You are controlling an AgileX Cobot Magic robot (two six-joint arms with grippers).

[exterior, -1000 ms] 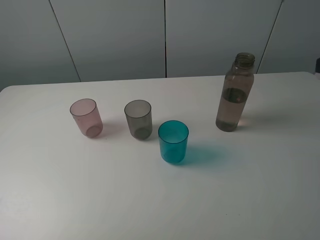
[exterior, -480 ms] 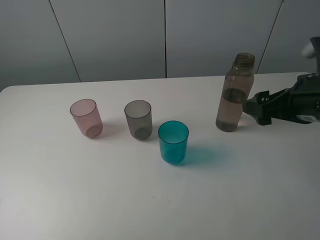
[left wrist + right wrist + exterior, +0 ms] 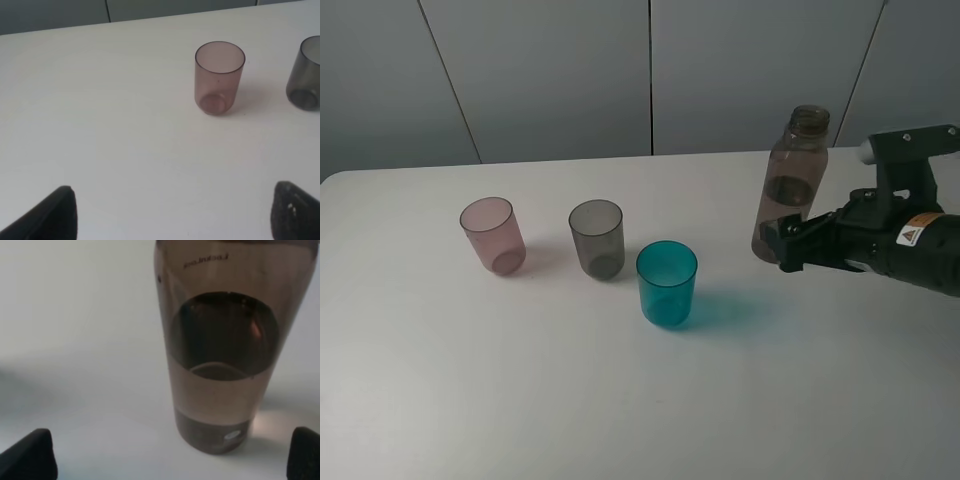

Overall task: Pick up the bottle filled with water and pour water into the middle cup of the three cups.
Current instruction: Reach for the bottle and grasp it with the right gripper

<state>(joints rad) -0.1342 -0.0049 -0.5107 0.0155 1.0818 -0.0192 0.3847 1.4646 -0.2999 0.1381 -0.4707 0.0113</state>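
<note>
The smoky brown-grey bottle [image 3: 792, 180] stands upright and uncapped at the table's right, part filled with water. It fills the right wrist view [image 3: 220, 365]. My right gripper [image 3: 788, 246] is open at the bottle's lower part, its fingertips [image 3: 30, 455] wide apart with the bottle just ahead between them, not gripped. The pink cup [image 3: 493, 235], the middle smoky grey cup [image 3: 597, 238] and the teal-blue cup [image 3: 667, 283] stand upright to the left. My left gripper [image 3: 175, 215] is open and empty, well above the table, facing the pink cup [image 3: 219, 77] and the grey cup [image 3: 305, 75].
The white table [image 3: 520, 400] carries only the cups and the bottle. A grey panelled wall [image 3: 550, 70] runs behind its far edge. The right arm's black body [image 3: 910, 240] reaches in from the right edge.
The right arm has come in from the right edge and moved left until its open gripper reaches the bottle's lower part. The bottle and cups have not moved.
</note>
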